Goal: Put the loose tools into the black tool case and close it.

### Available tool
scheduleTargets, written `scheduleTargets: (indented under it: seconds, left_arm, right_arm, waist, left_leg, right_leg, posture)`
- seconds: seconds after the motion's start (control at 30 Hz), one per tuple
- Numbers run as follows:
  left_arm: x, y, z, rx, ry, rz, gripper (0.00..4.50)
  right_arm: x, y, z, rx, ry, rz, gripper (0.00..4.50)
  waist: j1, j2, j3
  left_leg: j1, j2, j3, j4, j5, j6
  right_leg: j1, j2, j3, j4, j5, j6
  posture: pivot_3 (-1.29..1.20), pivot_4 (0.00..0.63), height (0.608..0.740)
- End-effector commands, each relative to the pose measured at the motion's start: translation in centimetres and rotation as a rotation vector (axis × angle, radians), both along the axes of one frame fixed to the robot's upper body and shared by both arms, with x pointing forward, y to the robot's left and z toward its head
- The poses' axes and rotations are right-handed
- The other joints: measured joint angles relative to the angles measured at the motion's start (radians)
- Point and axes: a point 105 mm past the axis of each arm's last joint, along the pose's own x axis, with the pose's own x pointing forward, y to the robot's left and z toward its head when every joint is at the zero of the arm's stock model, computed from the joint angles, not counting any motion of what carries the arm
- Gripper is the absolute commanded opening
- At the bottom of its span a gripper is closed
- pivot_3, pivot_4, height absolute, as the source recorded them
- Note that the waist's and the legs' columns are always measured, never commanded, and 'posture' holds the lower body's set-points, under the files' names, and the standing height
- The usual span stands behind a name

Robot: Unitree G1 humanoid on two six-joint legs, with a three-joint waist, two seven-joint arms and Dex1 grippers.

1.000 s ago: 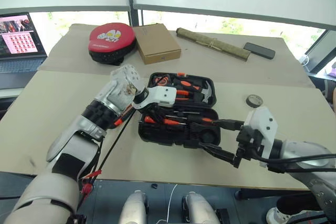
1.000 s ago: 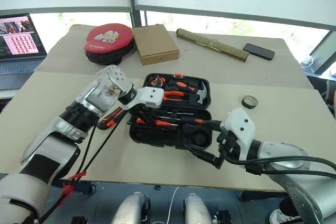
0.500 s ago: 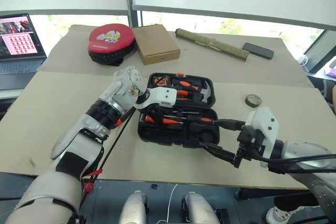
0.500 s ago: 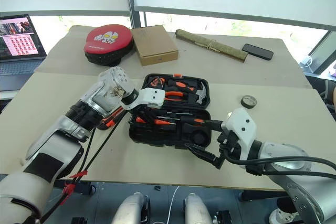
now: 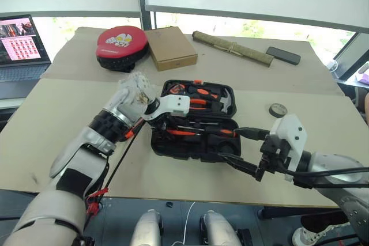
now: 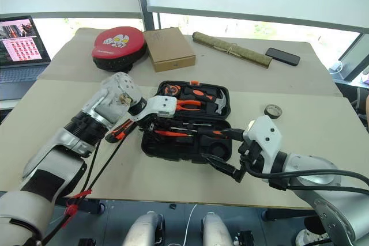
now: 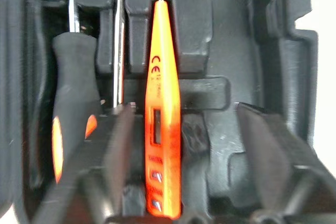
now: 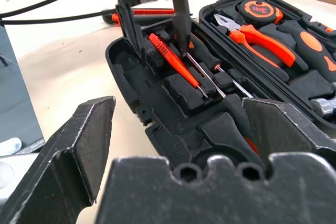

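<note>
The black tool case [image 5: 190, 152] lies open in the middle of the table. My left gripper [image 7: 184, 114] hangs over the left end of its near half. It is open, with one finger on each side of the slim orange tester pen [image 7: 163, 119], which lies in a recess. A screwdriver [image 7: 73, 103] rests in the slot beside the pen. The orange-black utility knife [image 6: 118, 132] lies on the table under my left forearm. The small black tape roll [image 5: 278, 109] sits to the right of the case. My right gripper [image 5: 242, 149] stands open at the case's near right corner, holding nothing.
Pliers [image 8: 260, 38] and a hammer [image 5: 226, 102] fill the case's far half. At the back are a red-topped round pad [image 5: 119, 43], a cardboard box [image 5: 172, 47], a rolled bundle [image 5: 233, 47] and a phone [image 5: 284, 55]. A laptop [image 5: 20, 41] is at far left.
My left gripper has opened around the tester pen and lifted slightly to the left. The pen now lies free in the case. The right arm has not moved.
</note>
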Motion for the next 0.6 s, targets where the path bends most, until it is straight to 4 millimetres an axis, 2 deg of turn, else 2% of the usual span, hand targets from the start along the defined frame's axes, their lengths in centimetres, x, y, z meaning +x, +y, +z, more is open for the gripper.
scheduleTargets:
  seconds: [0.03,0.13,0.27,0.37,0.4,0.6]
  left_arm:
    - [-0.5,-0.4,3.2,-0.198,-0.045,0.003,3.54]
    - [-0.1,-0.2,3.5,-0.349,-0.053,0.026,2.86]
    - [0.2,0.2,2.0,-0.494,-0.045,0.043,1.39]
    - [0.9,0.3,-0.1,-0.548,-0.015,0.109,0.23]
    - [0.9,0.2,-0.8,-0.558,-0.003,0.12,0.04]
    - [0.4,-0.2,-3.3,-0.548,0.014,0.123,0.04]
  right_arm:
    - [-0.1,-0.1,1.0,0.011,-0.05,0.004,4.5]
    - [0.0,-0.2,1.0,0.01,-0.046,0.004,4.5]
    - [0.1,-0.2,1.0,0.004,-0.043,0.009,4.5]
    - [0.3,-0.3,1.1,-0.007,-0.043,0.012,4.5]
    - [0.3,-0.4,1.1,-0.009,-0.043,0.013,4.5]
    - [0.3,-0.5,1.2,-0.016,-0.041,0.013,4.5]
  waist:
    - [0.001,0.0,0.0]
    - [0.005,0.001,-0.001]
    - [0.005,0.001,-0.001]
    - [0.005,0.001,-0.001]
    - [0.006,0.001,-0.001]
    - [0.005,0.001,-0.001]
  left_leg:
    - [0.0,0.0,0.0,0.0,0.0,0.0]
    - [0.0,-0.001,-0.001,0.0,0.0,0.0]
    - [0.001,-0.001,-0.001,0.001,0.0,0.0]
    - [0.0,-0.001,-0.001,0.001,0.0,0.0]
    - [0.0,-0.002,-0.001,0.001,0.0,0.0]
    - [0.0,-0.002,-0.001,0.001,0.0,0.0]
  right_leg:
    - [0.0,0.0,0.0,0.0,0.0,0.0]
    - [0.001,-0.001,0.0,0.0,0.0,0.0]
    - [0.002,-0.001,-0.001,0.0,0.0,0.0]
    - [0.002,-0.001,-0.001,0.0,0.0,0.0]
    - [0.002,-0.001,-0.001,0.0,0.0,0.0]
    - [0.002,-0.001,-0.001,0.0,0.0,0.0]
  posture:
    - [0.0,0.15,0.74]
    - [0.0,0.15,0.74]
    - [0.0,0.15,0.74]
    - [0.0,0.15,0.74]
    - [0.0,0.15,0.74]
    - [0.0,0.15,0.74]
